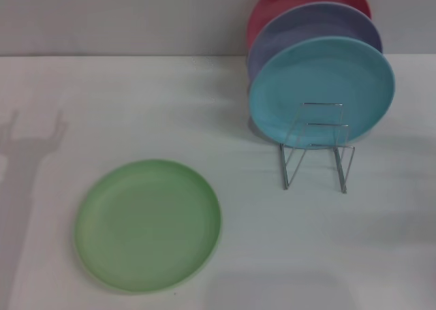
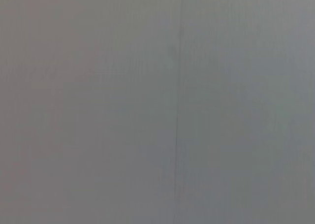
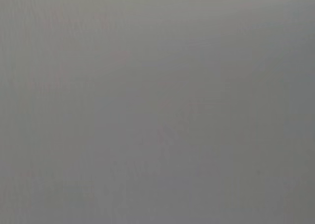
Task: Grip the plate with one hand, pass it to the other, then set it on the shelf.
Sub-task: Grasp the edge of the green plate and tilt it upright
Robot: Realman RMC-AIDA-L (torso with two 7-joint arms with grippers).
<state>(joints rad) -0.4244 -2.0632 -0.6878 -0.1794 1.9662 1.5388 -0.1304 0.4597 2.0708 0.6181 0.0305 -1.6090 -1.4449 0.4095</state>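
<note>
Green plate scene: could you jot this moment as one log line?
green plate: flat on table, untouched | shelf: three plates, front slots free | tools: unseen

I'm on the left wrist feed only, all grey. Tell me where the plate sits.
Observer: The head view shows the green plate lying flat on the table, toward the robot's left, with nothing touching it.
Operator: Give me the shelf.
Observer: The wire shelf stands to the right and farther back, with a blue plate upright in it, then a lavender plate and a red plate behind.
Operator: Report any free slot.
Observer: The front wire loops, ahead of the blue plate, hold nothing.
Operator: Report the grippers.
Observer: Neither shows in any view; the right wrist feed is plain grey too.
</note>
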